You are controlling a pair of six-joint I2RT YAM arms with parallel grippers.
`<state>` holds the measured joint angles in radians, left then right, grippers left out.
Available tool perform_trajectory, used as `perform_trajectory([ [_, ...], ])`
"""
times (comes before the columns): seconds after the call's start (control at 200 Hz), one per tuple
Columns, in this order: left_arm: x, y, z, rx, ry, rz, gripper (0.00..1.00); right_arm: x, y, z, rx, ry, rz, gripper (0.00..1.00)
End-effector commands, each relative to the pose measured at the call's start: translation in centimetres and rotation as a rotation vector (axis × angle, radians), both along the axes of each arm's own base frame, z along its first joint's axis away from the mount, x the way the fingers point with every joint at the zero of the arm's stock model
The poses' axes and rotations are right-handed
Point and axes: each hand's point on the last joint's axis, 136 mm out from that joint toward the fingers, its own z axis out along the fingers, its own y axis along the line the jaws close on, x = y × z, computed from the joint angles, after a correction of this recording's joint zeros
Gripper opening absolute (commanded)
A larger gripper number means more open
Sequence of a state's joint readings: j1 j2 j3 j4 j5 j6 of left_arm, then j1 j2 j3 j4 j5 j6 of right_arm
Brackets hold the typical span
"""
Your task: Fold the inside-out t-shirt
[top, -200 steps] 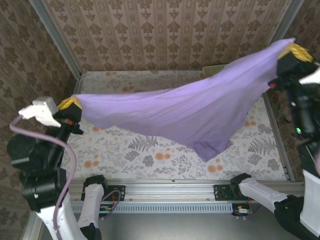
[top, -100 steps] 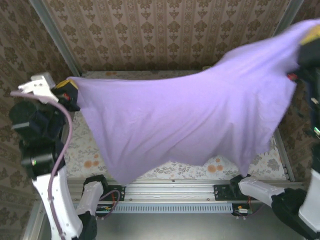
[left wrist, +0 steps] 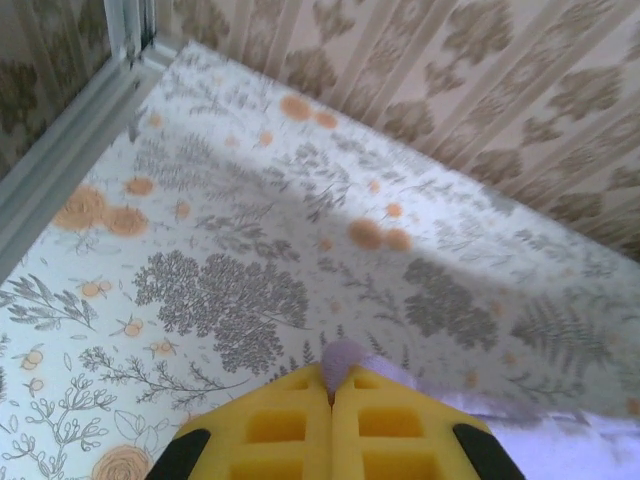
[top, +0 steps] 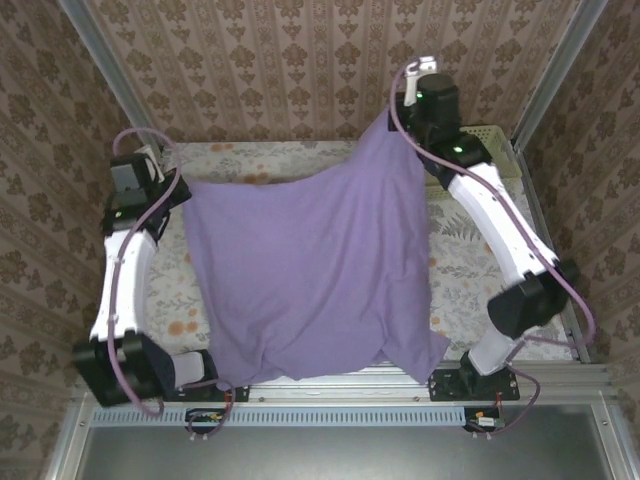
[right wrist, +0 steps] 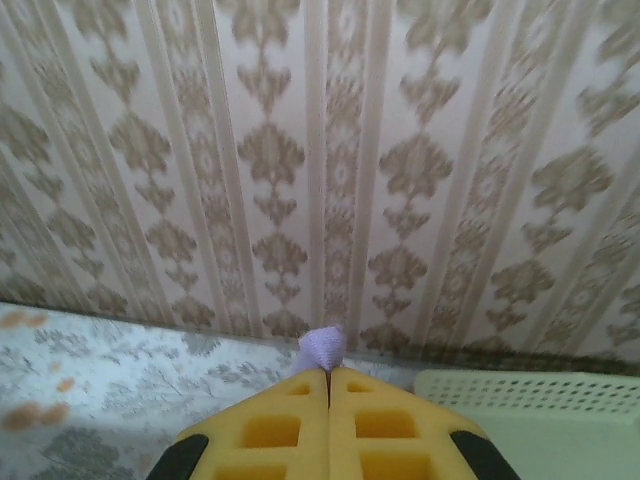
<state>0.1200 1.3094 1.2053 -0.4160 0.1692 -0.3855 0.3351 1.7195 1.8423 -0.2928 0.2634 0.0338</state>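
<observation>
The inside-out t-shirt (top: 310, 270) is a plain lavender sheet stretched between my two grippers. It drapes from the back of the table down to the near rail. My left gripper (top: 180, 187) holds its back left corner. In the left wrist view the yellow fingers (left wrist: 270, 420) of this gripper (left wrist: 332, 385) are shut on a nub of shirt fabric (left wrist: 342, 358). My right gripper (top: 398, 117) holds the back right corner, higher up near the rear wall. In the right wrist view that gripper (right wrist: 329, 375) is shut on a shirt nub (right wrist: 322, 347).
A pale green mesh basket (top: 495, 140) (right wrist: 530, 400) stands at the back right corner, beside the right arm. The floral table cloth (top: 470, 260) shows to the right and left (top: 165, 290) of the shirt. Patterned walls close in three sides.
Both arms have swung from high and near the camera out to the back of the table. The shirt has come down with them and now hangs spread flat over the table's middle.
</observation>
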Motion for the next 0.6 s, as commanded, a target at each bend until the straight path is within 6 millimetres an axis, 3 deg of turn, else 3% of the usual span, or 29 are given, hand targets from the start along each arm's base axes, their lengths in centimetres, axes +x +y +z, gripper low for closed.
perform_trajectory([
  [0.0, 3.7, 1.0, -1.5, 0.034, -0.001, 0.031, 0.00, 3.5, 0.7, -0.9, 0.038, -0.050, -0.010, 0.00],
  [0.16, 8.3, 1.5, -5.7, 0.047, 0.095, 0.013, 0.00, 8.9, 0.9, -5.8, 0.029, 0.021, -0.042, 0.00],
  [0.26, 10.5, 2.2, -7.6, 0.072, 0.148, 0.020, 0.00, 11.7, 1.0, -7.8, 0.023, 0.047, -0.048, 0.00],
  [0.435, 13.6, 3.2, -8.5, 0.092, 0.177, 0.027, 0.00, 15.2, 1.4, -9.0, 0.025, 0.048, -0.045, 0.00],
  [0.595, 15.3, 4.5, -9.6, 0.103, 0.226, 0.045, 0.00, 16.6, 1.1, -8.7, 0.050, 0.025, -0.043, 0.00],
])
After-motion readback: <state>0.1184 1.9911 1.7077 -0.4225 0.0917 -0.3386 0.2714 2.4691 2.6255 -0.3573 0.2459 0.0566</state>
